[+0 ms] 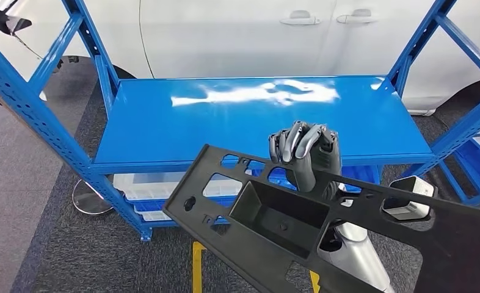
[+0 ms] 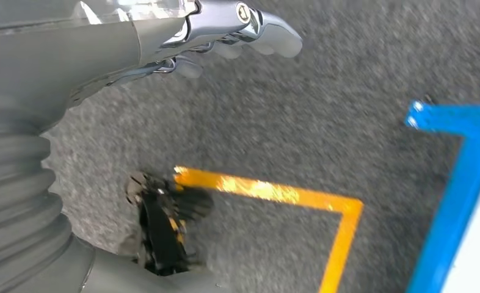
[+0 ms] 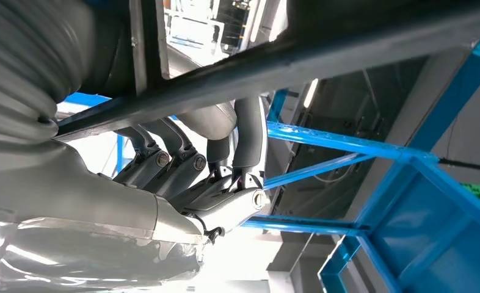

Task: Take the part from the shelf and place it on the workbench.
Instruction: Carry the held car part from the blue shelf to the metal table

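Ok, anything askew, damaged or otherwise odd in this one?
Nothing looks damaged. The black panel sits tilted in the right hand, whose fingers curl over one edge, so it slants across the head view in front of the blue shelf. The left hand hangs over grey floor.

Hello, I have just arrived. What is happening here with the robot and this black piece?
The robot's right hand grips a large black plastic part and holds it in the air in front of the blue shelf, whose top board is bare. The left hand holds nothing and hangs over the grey floor with its yellow line. A white car stands behind the shelf.
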Controlling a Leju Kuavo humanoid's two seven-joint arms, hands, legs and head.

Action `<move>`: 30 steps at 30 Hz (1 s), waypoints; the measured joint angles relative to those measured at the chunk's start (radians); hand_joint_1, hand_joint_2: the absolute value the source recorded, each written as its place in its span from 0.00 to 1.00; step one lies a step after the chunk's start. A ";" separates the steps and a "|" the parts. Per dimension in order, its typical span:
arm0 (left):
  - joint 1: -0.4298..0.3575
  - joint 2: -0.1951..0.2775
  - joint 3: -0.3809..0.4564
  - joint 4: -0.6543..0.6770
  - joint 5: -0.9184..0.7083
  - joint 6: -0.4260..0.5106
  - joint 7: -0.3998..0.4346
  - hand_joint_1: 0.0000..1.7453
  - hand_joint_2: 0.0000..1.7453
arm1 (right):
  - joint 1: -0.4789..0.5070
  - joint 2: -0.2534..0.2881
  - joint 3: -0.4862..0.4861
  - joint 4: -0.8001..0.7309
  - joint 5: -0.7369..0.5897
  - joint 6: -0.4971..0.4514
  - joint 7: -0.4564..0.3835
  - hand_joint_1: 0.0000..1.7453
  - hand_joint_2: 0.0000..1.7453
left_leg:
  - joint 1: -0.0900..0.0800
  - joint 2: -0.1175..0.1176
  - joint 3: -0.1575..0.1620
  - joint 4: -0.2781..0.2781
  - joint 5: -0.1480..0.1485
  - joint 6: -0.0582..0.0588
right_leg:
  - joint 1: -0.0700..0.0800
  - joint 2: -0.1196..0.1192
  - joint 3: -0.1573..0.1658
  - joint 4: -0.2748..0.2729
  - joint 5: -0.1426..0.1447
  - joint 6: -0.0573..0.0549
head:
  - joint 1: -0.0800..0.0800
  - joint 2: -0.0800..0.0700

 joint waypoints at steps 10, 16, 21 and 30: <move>0.008 0.002 0.000 0.002 0.000 0.008 -0.001 0.00 1.00 | -0.017 -0.030 -0.004 0.010 -0.037 0.013 -0.023 1.00 1.00 | -0.003 -0.002 -0.074 -0.003 0.081 -0.035 | 0.017 -0.001 0.248 -0.296 0.068 -0.054 | 0.008 0.000; 0.012 0.006 0.000 0.003 0.006 0.022 0.003 0.00 1.00 | -0.008 -0.034 -0.004 0.020 -0.032 0.007 -0.023 1.00 1.00 | 0.000 -0.003 -0.138 0.275 -0.119 -0.052 | 0.017 -0.007 0.171 -0.300 0.139 -0.076 | 0.002 0.000; 0.011 0.013 0.000 0.003 0.007 0.027 -0.001 0.00 1.00 | 0.002 -0.035 -0.013 0.030 -0.033 0.010 -0.034 1.00 1.00 | -0.003 -0.004 0.053 0.064 -0.055 -0.045 | 0.019 -0.007 0.098 -0.266 0.176 -0.061 | 0.002 0.000; 0.014 0.021 -0.001 0.003 0.000 0.029 -0.001 0.00 1.00 | 0.023 -0.037 -0.047 0.051 -0.047 0.015 -0.036 1.00 1.00 | -0.003 0.004 0.018 -0.013 -0.005 -0.001 | 0.006 0.000 0.008 -0.038 0.008 -0.014 | 0.001 0.000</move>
